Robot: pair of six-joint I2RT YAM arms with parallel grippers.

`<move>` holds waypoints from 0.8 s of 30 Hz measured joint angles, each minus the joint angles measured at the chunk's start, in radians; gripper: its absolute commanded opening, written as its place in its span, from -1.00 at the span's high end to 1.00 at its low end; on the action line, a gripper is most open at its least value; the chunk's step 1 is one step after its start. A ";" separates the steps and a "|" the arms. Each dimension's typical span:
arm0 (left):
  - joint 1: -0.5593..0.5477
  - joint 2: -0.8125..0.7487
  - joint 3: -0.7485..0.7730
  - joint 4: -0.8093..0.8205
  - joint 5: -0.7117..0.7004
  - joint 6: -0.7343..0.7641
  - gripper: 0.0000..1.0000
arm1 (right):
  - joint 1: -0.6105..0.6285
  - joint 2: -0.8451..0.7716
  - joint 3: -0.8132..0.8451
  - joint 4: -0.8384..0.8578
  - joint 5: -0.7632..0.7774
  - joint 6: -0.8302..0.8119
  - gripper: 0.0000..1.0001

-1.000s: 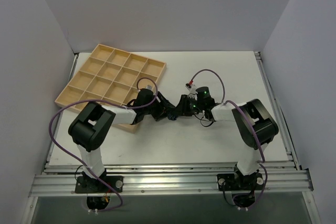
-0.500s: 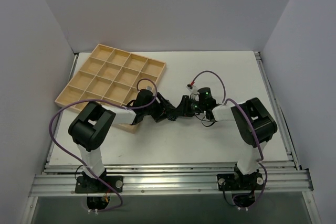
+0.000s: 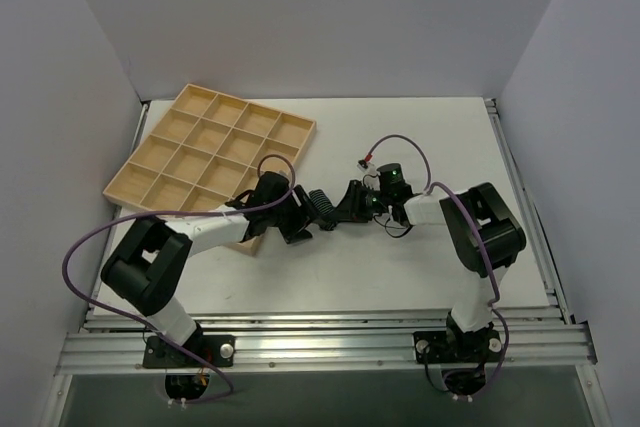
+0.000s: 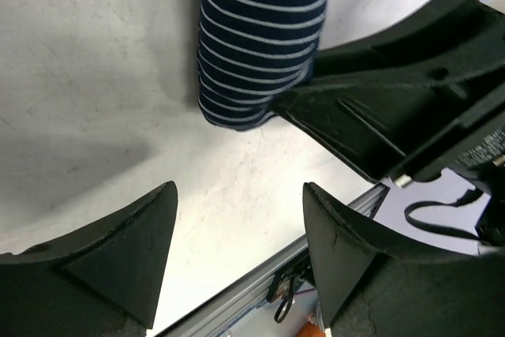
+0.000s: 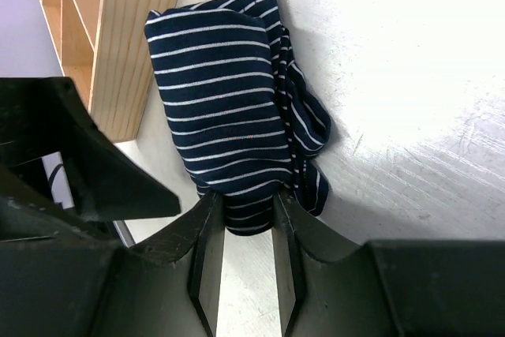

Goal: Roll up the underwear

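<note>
The underwear (image 5: 217,108) is a navy, white-striped roll lying on the white table just right of the wooden tray; from above it is a small dark bundle (image 3: 321,203) between the two grippers. My right gripper (image 5: 245,209) is shut on the near end of the roll, a finger pressing each side; it shows from above (image 3: 342,207) too. My left gripper (image 4: 237,195) is open with only bare table between its fingers. The roll (image 4: 260,45) lies ahead of it, not touching. In the top view the left gripper (image 3: 299,224) sits just left of the roll.
The wooden tray (image 3: 215,152) with its grid of cells lies at the back left; its edge (image 5: 130,45) runs close beside the roll. The table's near metal rail (image 4: 260,290) is well away from the left fingers. Purple cables loop around both arms.
The left arm has swung, elbow moving left and down, and its open gripper has drawn back from the roll toward the near edge. The right gripper stays clamped on the roll.
</note>
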 measured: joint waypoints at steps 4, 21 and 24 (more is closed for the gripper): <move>0.000 -0.024 0.011 -0.042 -0.002 0.011 -0.22 | 0.000 0.000 0.001 -0.003 0.000 0.002 0.96; 0.043 0.176 0.279 -0.019 0.039 0.112 0.91 | -0.005 -0.001 0.017 -0.040 0.001 0.003 0.95; 0.043 0.179 0.279 -0.019 0.041 0.123 0.92 | -0.005 -0.001 0.019 -0.045 0.001 0.003 0.95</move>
